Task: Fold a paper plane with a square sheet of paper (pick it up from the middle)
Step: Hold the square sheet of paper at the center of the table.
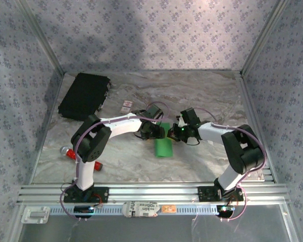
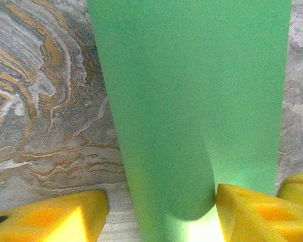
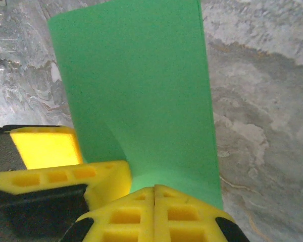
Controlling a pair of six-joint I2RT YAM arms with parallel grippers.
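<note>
The square sheet of paper (image 1: 164, 145) is bright green and lies mid-table, its middle lifted and curled into a bulge (image 2: 192, 101). My right gripper (image 3: 155, 189) is shut at the middle of the sheet (image 3: 141, 91), fingers pressed together. My left gripper (image 2: 161, 201) is open astride the sheet's left edge, one yellow finger (image 2: 65, 217) on bare table and the other finger (image 2: 247, 212) against the curled paper. From above, the left gripper (image 1: 152, 130) and the right gripper (image 1: 178, 132) meet near the sheet's middle. The paper plane is out of view.
A black rectangular case (image 1: 84, 96) lies at the back left, with a small white card (image 1: 126, 106) beside it. A red tool (image 1: 70, 153) rests near the left arm's base. An aluminium rail (image 1: 151, 191) runs along the near edge.
</note>
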